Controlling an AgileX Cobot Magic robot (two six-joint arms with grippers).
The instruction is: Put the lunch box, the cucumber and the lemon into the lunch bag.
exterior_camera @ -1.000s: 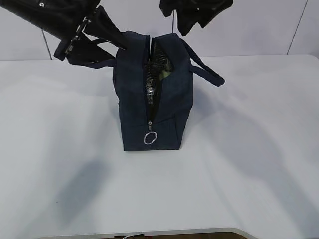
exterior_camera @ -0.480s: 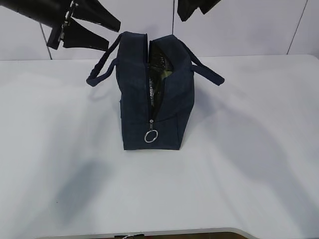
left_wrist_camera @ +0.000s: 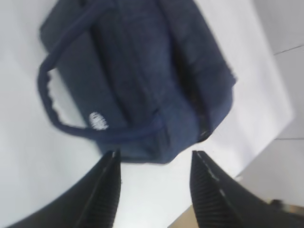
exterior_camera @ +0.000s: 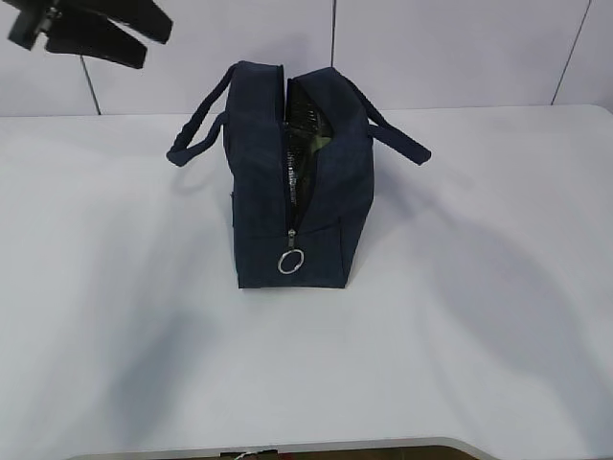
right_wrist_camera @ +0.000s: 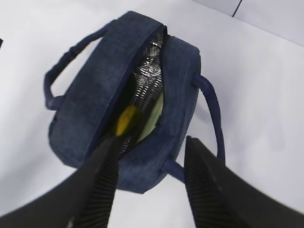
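Observation:
The navy lunch bag (exterior_camera: pixel 326 192) stands upright mid-table, its top zipper open on silvery lining. In the right wrist view the yellow lemon (right_wrist_camera: pixel 126 119) lies inside the lunch bag (right_wrist_camera: pixel 90 99) beside the pale green lid of the lunch box (right_wrist_camera: pixel 155 116). The cucumber is hidden. My right gripper (right_wrist_camera: pixel 152 142) hangs open and empty above the bag's near end; it is outside the exterior view. My left gripper (exterior_camera: pixel 153 36) is open and empty, high at the far left. It is clear of the bag (left_wrist_camera: pixel 142 71) and its left handle (exterior_camera: pixel 196 129).
The white table (exterior_camera: pixel 479 287) spreads all around the bag. The zipper's metal ring pull (exterior_camera: pixel 290 263) hangs at the bag's near end. The right handle (exterior_camera: pixel 397 134) juts out to the right. A pale wall rises behind the table.
My left gripper has drawn up and left away from the bag's top, and the left handle has dropped to the side. The right gripper has risen out of the exterior view.

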